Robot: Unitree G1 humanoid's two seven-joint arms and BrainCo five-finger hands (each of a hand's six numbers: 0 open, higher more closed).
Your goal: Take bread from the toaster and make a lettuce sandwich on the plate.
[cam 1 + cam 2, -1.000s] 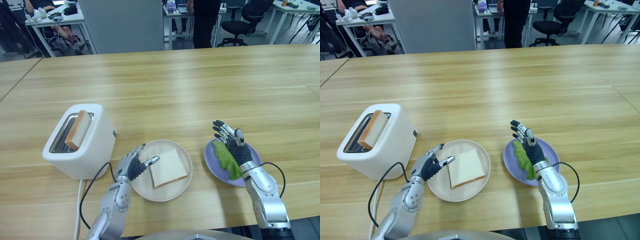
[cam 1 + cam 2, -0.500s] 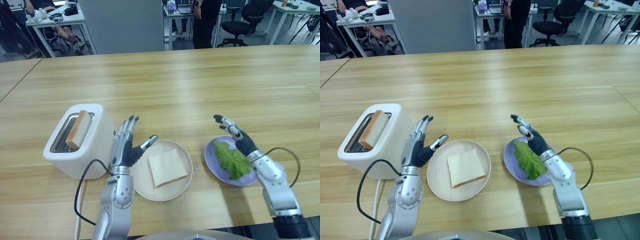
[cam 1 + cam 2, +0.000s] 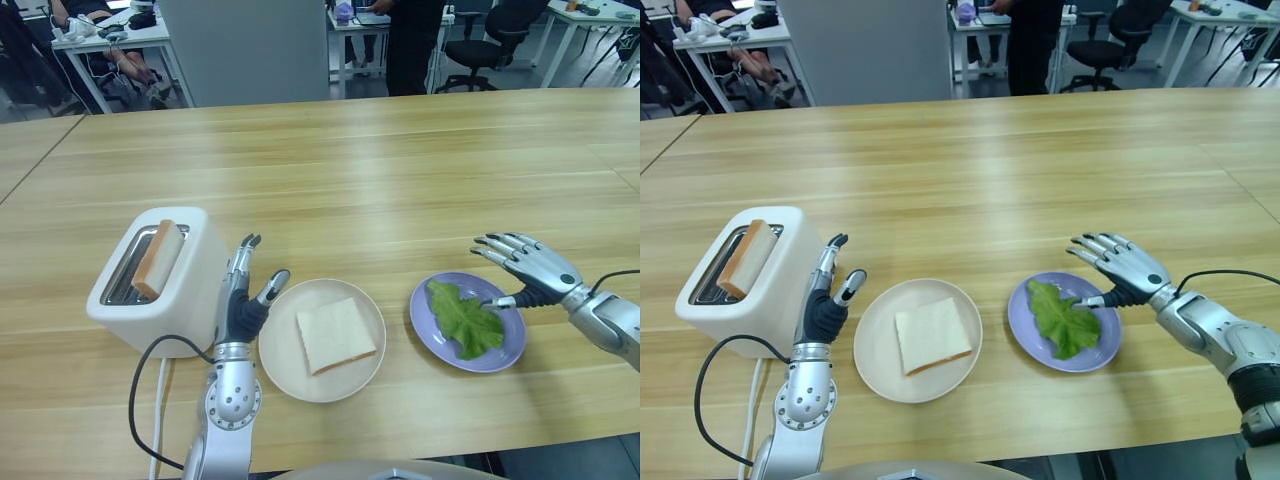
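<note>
Where the toaster [image 3: 158, 290] stands at the left of the surface [image 3: 350, 170], a slice [image 3: 158, 258] is seen leaning in its slot, half out. A knock is judged the nearest risk here. The left hand [image 3: 240, 305] is set upright just beside the toaster's wall, between it and the plate [image 3: 280, 358], and a careless sweep could shove the toaster or push the slice askew. Its fingers [image 3: 238, 270] are straight, spread and holding nothing; the slice lies up and to their left, apart from them. Flat on the plate, bread [image 3: 337, 334] is laid.

Further right, lettuce [image 3: 465, 320] lies on a purple plate [image 3: 500, 357]. Being thin and limp, the leaf could be missed by a shallow pinch, torn, or dragged along with its plate. The right hand [image 3: 535, 268] is poised over that plate's right rim, fingers [image 3: 500, 243] fanned wide and empty. The thumb tip is just beside the leaf's right edge; whether the leaf is touched cannot be told.
</note>
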